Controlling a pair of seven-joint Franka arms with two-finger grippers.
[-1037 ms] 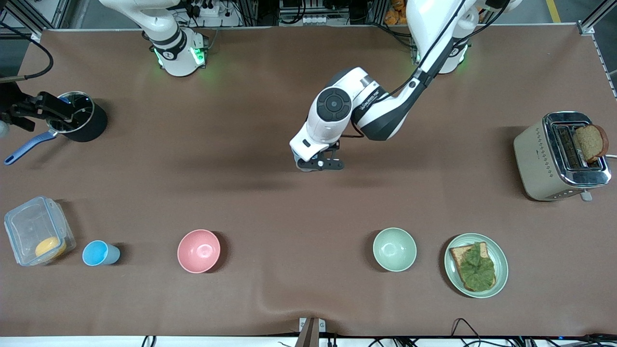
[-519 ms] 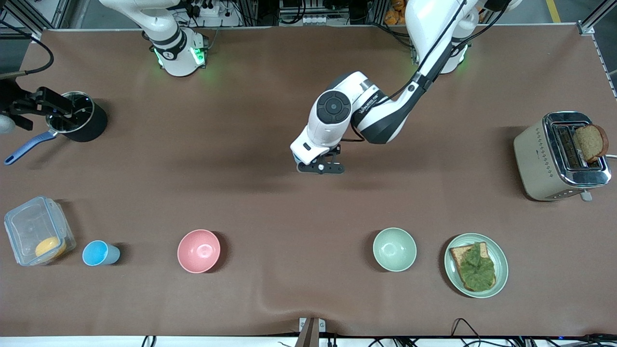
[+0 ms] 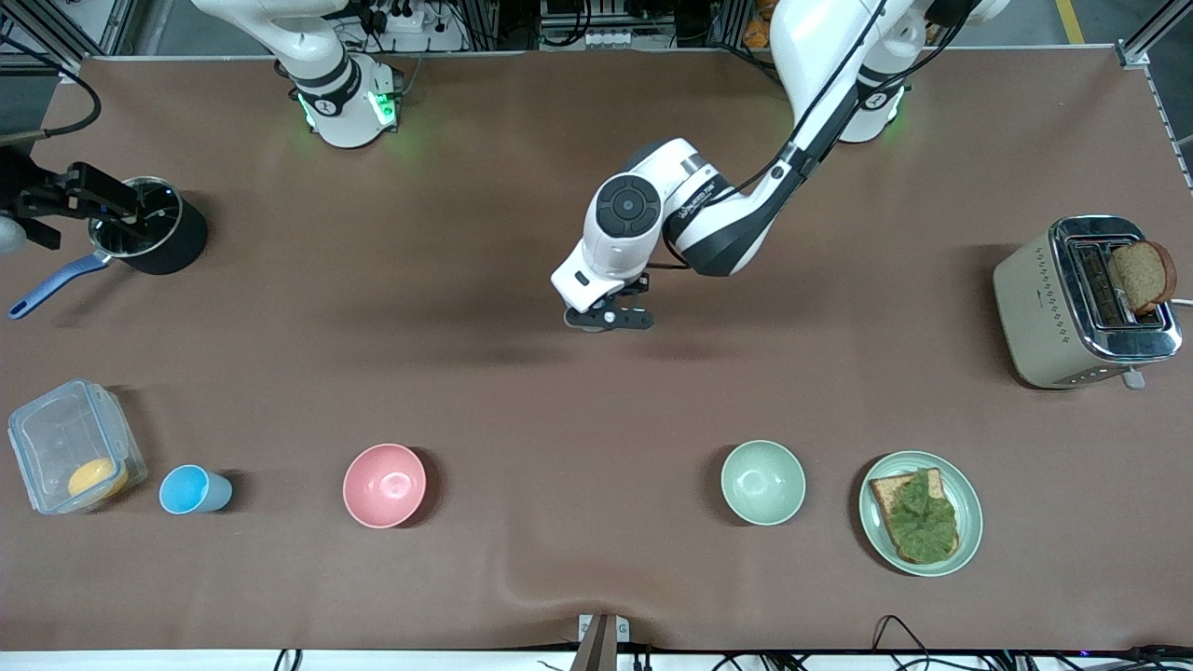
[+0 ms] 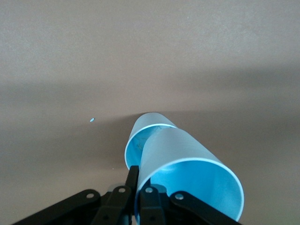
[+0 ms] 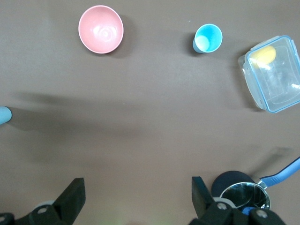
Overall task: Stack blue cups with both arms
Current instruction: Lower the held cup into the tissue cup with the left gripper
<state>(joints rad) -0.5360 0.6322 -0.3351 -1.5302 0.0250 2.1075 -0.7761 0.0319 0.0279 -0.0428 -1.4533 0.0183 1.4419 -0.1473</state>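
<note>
My left gripper (image 3: 608, 319) hangs over the table's middle, shut on the rim of a light-blue cup (image 4: 187, 173), one finger inside and one outside. The cup is tilted, and its base overlaps the mouth of a second blue cup (image 4: 136, 145) on the table below. The arm hides both cups in the front view. The second cup's edge shows in the right wrist view (image 5: 2, 115). A third blue cup (image 3: 194, 489) stands beside the clear box at the right arm's end, also in the right wrist view (image 5: 207, 38). My right gripper (image 3: 65, 200) (image 5: 136, 185) is open and empty, high beside the pot.
A pink bowl (image 3: 384, 485), a pale green bowl (image 3: 762, 482) and a plate with toast and lettuce (image 3: 920, 513) line the near edge. There is also a clear lidded box (image 3: 70, 447), a black pot with a blue handle (image 3: 154, 233) and a toaster (image 3: 1086, 298).
My left gripper has come down a little with the cup in it. My right gripper has drifted slightly away from the pot.
</note>
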